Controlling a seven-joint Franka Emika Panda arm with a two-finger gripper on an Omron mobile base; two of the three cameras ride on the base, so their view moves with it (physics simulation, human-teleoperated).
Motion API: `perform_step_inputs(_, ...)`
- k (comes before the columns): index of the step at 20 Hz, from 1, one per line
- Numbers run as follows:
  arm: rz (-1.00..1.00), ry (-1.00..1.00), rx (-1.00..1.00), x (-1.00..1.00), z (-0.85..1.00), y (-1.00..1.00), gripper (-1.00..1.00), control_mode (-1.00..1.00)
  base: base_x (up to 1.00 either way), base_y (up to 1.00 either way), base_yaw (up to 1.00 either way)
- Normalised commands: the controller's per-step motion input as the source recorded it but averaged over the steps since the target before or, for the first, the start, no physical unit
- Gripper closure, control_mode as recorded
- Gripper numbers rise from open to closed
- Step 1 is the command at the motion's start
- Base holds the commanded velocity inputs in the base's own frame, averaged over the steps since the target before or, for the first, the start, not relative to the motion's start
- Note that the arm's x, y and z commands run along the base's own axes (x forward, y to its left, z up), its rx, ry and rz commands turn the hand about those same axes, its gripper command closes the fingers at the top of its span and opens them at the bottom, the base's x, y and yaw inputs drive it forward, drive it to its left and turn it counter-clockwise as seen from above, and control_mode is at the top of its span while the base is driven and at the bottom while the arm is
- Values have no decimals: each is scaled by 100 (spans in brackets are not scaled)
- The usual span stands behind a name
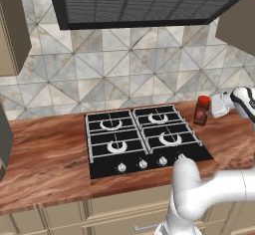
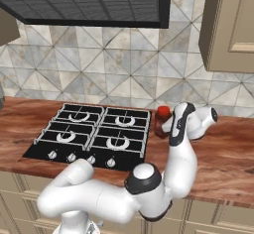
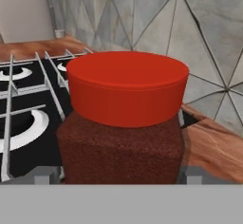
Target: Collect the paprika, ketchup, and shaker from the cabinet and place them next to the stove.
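Note:
The paprika (image 1: 201,110) is a dark red-brown jar with a bright red cap. It stands upright on the wooden counter just right of the stove (image 1: 144,139), at the stove's back right corner. My gripper (image 1: 213,107) is level with the jar and open. In the hand view, one finger tip shows on each side of the paprika (image 3: 121,142), close to its sides. The right base view has the paprika (image 2: 161,121) partly behind my gripper (image 2: 168,125), beside the stove (image 2: 89,136). The ketchup and the shaker are out of view.
The wooden counter (image 1: 45,159) runs left and right of the stove, backed by a tiled wall. A dark range hood (image 1: 134,2) hangs above. Closed wall cabinets (image 2: 230,25) flank it. A grey object (image 1: 3,139) stands at the far left counter edge.

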Motion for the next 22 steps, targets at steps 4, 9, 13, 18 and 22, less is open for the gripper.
perform_step_inputs(4,0,0,0,37,-15,-3,100,-100,0,0,0)
perform_step_inputs(9,2,0,0,29,-21,-10,100,-100,0,0,0)
perform_step_inputs(13,3,0,0,22,-27,-16,100,-100,0,0,0)
perform_step_inputs(18,3,0,0,7,-38,-12,-100,-100,0,0,0)
perform_step_inputs(22,0,0,0,0,-22,-1,-100,-100,0,0,0)
